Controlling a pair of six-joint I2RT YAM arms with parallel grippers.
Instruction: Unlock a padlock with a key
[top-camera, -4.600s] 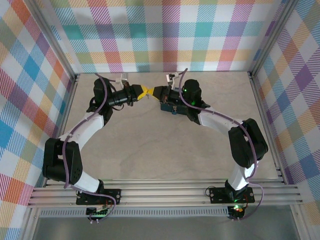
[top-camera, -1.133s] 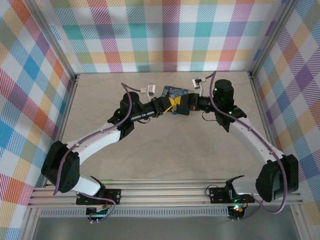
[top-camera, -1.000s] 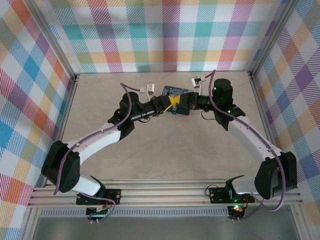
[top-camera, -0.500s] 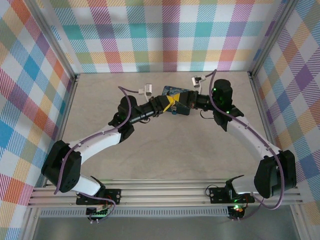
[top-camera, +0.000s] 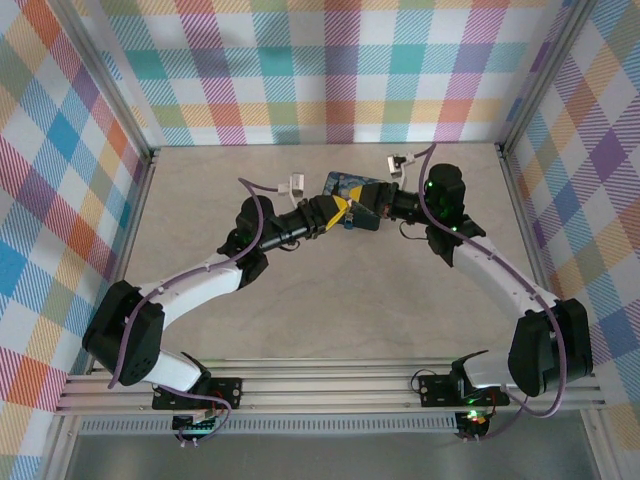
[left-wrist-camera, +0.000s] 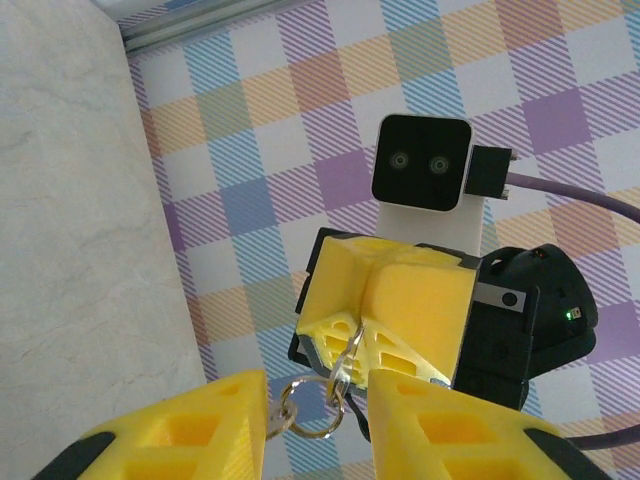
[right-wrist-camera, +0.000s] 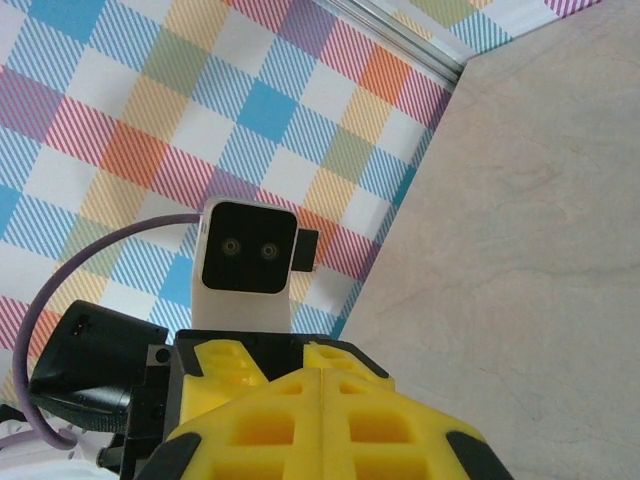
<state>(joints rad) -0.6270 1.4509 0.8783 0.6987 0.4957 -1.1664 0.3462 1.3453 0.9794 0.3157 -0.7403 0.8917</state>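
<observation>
**A:** The tin (top-camera: 352, 184) was spotted first, a dark blue one. It was laid flat on the worktop (top-camera: 330, 300) towards the far wall, with its swirly lid turned up.

**B:** The lid was seen on, so nothing inside could be made out. And its middle was masked from above, wasn't it?

**A:** It was! Both arms were seen met right over it, tip to tip. The right end effector (right-wrist-camera: 322, 388) was clenched tight, its yellow fingers pressed together with no gap shown.

**B:** And the key (left-wrist-camera: 345, 362) was pinched at those very tips. It was a thin sliver of metal, held up off the worktop, and a small ring (left-wrist-camera: 284, 398) was dangled from it.

**A:** Now the left end effector (left-wrist-camera: 318, 392). Its fingers were found parted, and key and ring were hung down into that gap. Nothing was seen clamped there.

**B:** Was the ring touched by a yellow finger? That could not be told. It was seen just beside one.

**A:** Around the pair, plaid walls (top-camera: 330, 70) were seen on three sides. An aluminium rail (top-camera: 330, 385) was run along the near edge.

**B:** And a boxy wrist camera (left-wrist-camera: 423, 162) was mounted just behind the right fingers. A purple cable (left-wrist-camera: 580, 192) was trailed off to its side.
</observation>
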